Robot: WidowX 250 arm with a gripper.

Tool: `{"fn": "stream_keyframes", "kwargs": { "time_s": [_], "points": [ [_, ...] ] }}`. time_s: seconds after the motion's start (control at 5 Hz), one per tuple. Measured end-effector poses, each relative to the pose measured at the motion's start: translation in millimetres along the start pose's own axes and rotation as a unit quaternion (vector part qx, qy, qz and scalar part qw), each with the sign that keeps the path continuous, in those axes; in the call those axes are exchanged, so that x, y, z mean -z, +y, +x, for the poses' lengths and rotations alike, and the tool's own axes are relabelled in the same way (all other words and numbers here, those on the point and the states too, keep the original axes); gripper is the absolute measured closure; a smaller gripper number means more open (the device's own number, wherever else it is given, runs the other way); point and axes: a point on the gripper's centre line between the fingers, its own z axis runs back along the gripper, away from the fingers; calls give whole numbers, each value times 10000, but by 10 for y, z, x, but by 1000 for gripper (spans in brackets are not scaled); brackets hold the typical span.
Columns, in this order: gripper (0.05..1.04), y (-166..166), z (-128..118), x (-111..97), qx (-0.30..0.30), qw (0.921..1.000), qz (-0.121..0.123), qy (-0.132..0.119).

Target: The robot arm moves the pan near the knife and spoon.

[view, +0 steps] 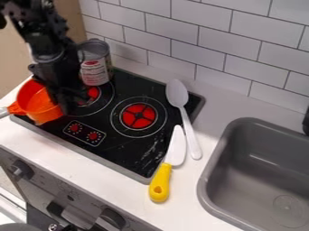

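Pan (39, 100) was at the left end of the toy stove (111, 155) on my camera feed, orange all over its bowl, with its grey handle (3, 112) pointing out toward the left edge of the view. Its bowl was over the stove's left corner, well apart from the knife (175, 146) and the spoon (177, 94). I couldn't tell whether it rested on the surface or hung just above it.

I saw the arm (42, 31) come in from the upper left, with the gripper (71, 101) low beside the pan's right side, over the left burner (92, 93). Black on black as it was, I could not tell whether the gripper was open or closed, or whether it had hold of the pan.

Just behind the gripper I made out an upright tin can (95, 63) with a red and white label. The right burner (138, 116) showed red between the gripper and the spoon. The spoon had its bowl over the stove's back right part and its handle running down onto the white counter (205, 194). The knife was beside that handle, its pale blade angled away from me and its yellow grip on the counter near the stove's front right corner. Farther right I had the grey sink (265, 155), and the tiled wall (205, 38) stood behind everything.
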Motion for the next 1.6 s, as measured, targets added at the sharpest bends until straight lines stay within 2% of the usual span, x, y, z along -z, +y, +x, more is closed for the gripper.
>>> {"fn": "stream_keyframes", "kwargs": {
  "time_s": [0.2, 0.4, 0.6, 0.8, 1.0, 1.2, 1.4, 1.6],
  "points": [
    [1026, -212, 6, -55, -438, 9987, -9, 243],
    [1026, -449, 143, -116, -1195, 9926, 58, 209],
    [1026, -686, 198, -85, -1661, 9854, -37, 361],
    [1026, -922, 300, 35, -2265, 9723, -111, 558],
    [1026, -1125, 377, 190, -2547, 9640, -146, 743],
    [1026, -1211, 411, 247, -2629, 9619, -188, 732],
    [1026, -1291, 450, 273, -2585, 9630, -239, 728],
    [1011, -1320, 491, 246, -2587, 9633, -187, 691]
  ]
}}
